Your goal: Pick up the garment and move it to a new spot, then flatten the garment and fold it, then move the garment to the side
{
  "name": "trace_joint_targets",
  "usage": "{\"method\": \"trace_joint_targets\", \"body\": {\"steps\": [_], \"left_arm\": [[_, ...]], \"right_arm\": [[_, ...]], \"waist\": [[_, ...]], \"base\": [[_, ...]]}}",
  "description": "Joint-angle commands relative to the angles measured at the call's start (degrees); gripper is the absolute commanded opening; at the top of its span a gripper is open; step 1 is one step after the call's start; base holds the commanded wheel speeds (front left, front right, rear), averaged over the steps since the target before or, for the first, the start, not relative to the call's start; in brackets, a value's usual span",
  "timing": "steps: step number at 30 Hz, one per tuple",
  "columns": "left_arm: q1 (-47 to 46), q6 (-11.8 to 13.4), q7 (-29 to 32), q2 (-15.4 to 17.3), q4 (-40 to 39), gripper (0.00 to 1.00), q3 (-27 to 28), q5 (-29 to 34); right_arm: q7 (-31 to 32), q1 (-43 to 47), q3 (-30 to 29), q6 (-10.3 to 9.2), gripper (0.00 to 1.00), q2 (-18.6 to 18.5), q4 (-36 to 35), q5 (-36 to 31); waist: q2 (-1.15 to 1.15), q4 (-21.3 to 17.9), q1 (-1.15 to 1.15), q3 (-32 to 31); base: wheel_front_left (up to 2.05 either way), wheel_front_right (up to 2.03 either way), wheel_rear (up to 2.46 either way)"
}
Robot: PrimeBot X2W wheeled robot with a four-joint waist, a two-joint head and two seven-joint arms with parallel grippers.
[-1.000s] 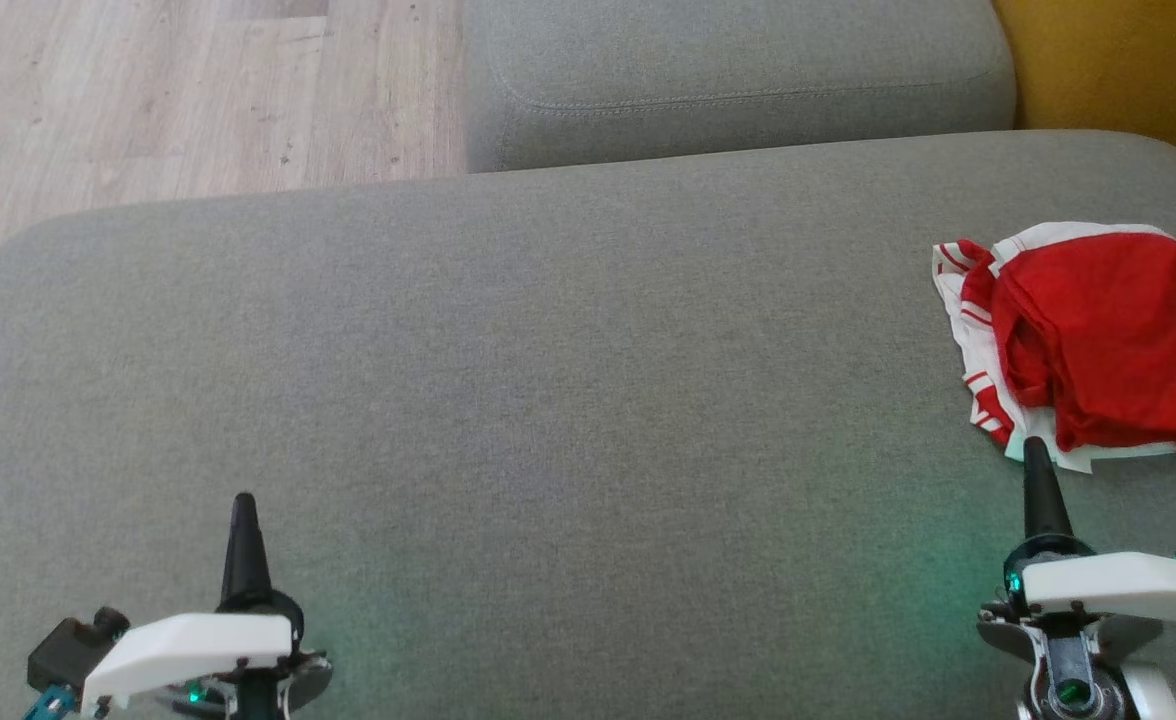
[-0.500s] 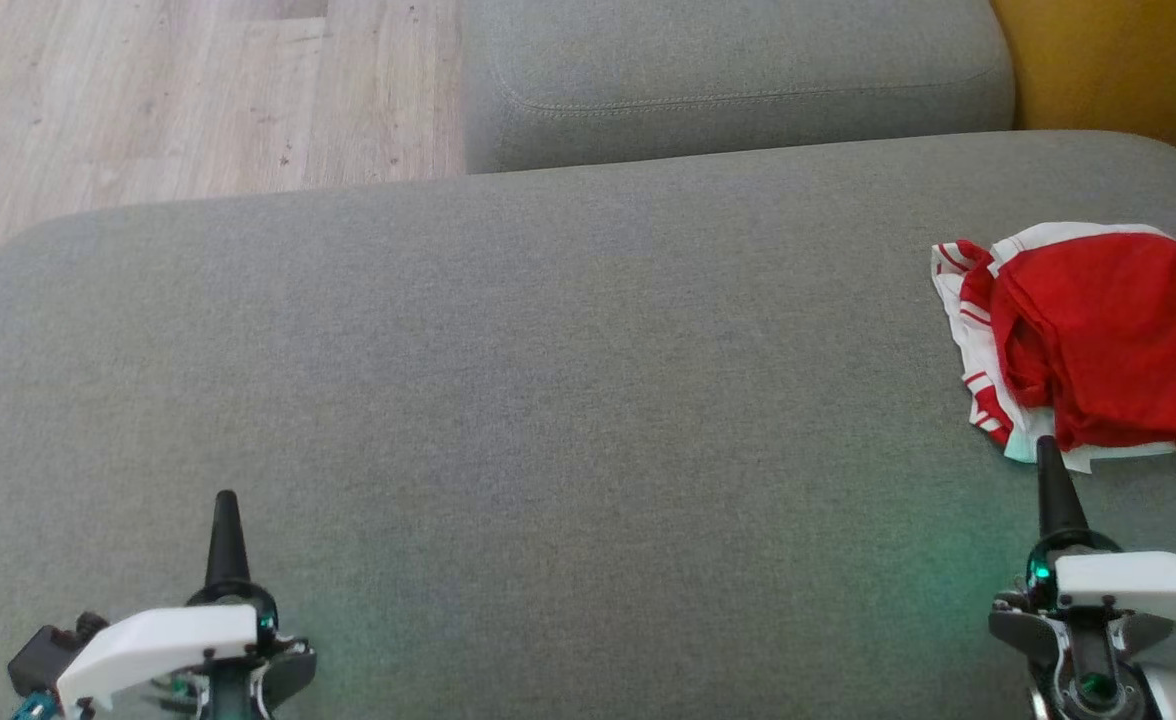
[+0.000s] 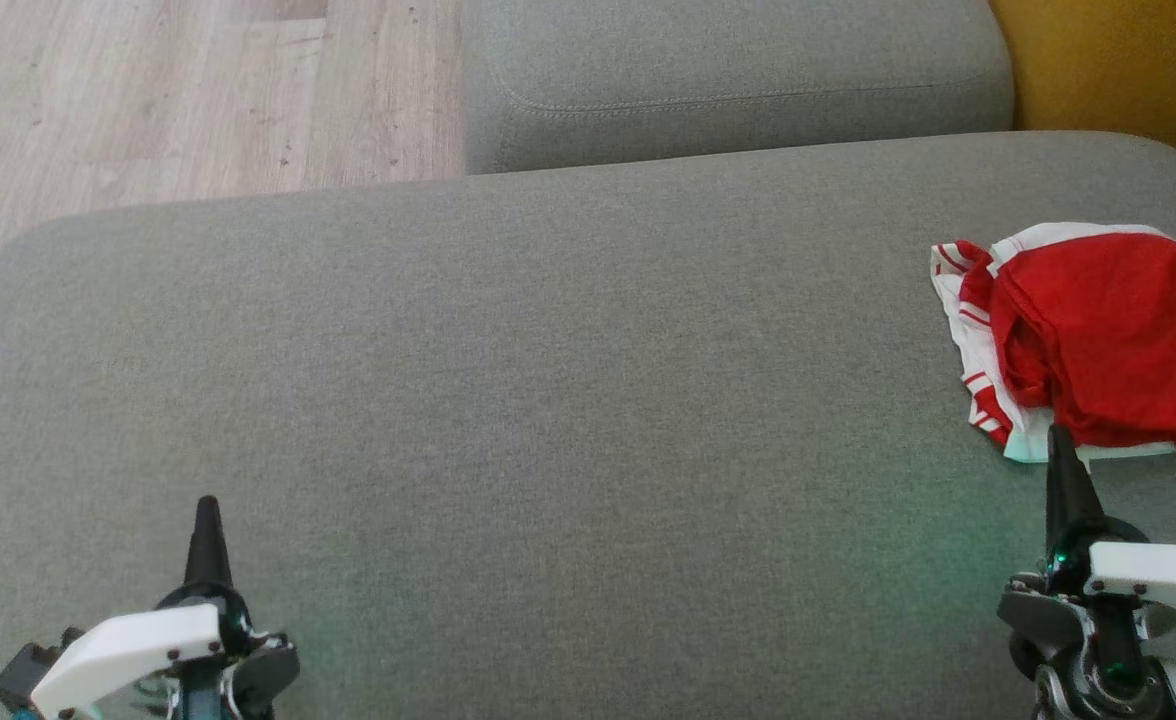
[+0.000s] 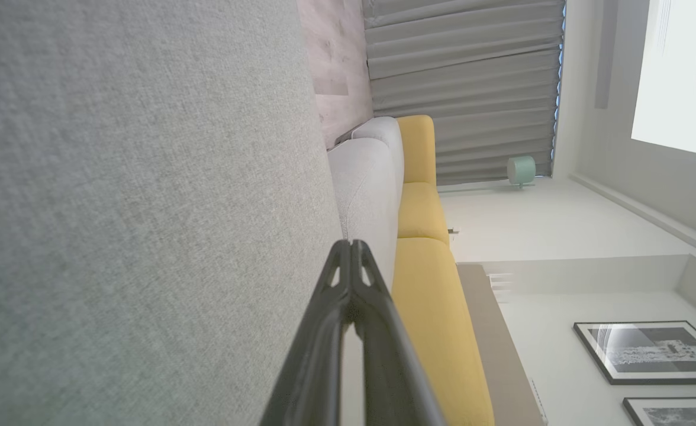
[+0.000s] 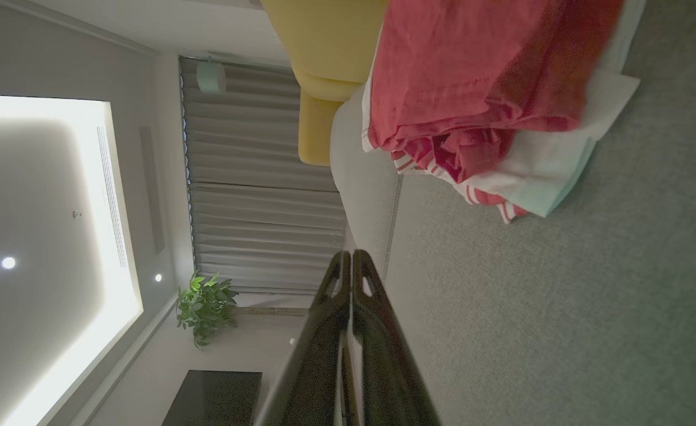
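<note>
The garment (image 3: 1098,335), red with white striped trim, lies folded in a compact bundle at the right end of the grey cushion (image 3: 548,400). In the right wrist view the garment (image 5: 478,100) lies ahead and to the upper right. My right gripper (image 3: 1058,435) is shut and empty, its tip over the garment's near white edge; its tips (image 5: 351,254) are pressed together. Far from the cloth, at the lower left, my left gripper (image 3: 207,505) is shut with nothing in it, hovering over bare cushion, tips (image 4: 351,244) closed.
A second grey cushion (image 3: 728,70) sits behind the first. Wooden floor (image 3: 178,90) lies beyond the cushion's far left edge. A yellow seat (image 3: 1118,70) stands at the back right. The cushion's middle and left are bare fabric.
Both arms have moved only slightly near the bottom of the head view. The left gripper slid left, the right one drifted slightly right. The garment lies as before.
</note>
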Motion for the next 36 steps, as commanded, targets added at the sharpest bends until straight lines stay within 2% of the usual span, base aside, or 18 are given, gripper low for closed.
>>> {"method": "trace_joint_targets", "body": {"steps": [1,10,36], "left_arm": [[-3.5,-0.2,0.4,0.9,-1.7,0.00,2.3,-1.5],[-3.8,-0.2,2.0,0.9,-1.6,0.00,3.8,-6.5],[-3.9,-0.2,2.3,0.6,-1.6,0.00,4.2,-6.2]], "right_arm": [[0.6,-2.8,0.6,-0.04,0.00,-1.0,-2.3,2.1],[2.2,-3.0,-0.2,-0.04,0.00,-1.0,-2.5,8.3],[2.5,-3.0,-0.6,-0.04,0.00,-0.7,-2.5,8.0]], "waist": [[0.00,0.0,0.00,0.0],[0.00,0.0,0.00,0.0],[0.00,0.0,0.00,0.0]], "base": [[0.00,0.00,0.00],[0.00,0.00,0.00],[0.00,0.00,0.00]]}}
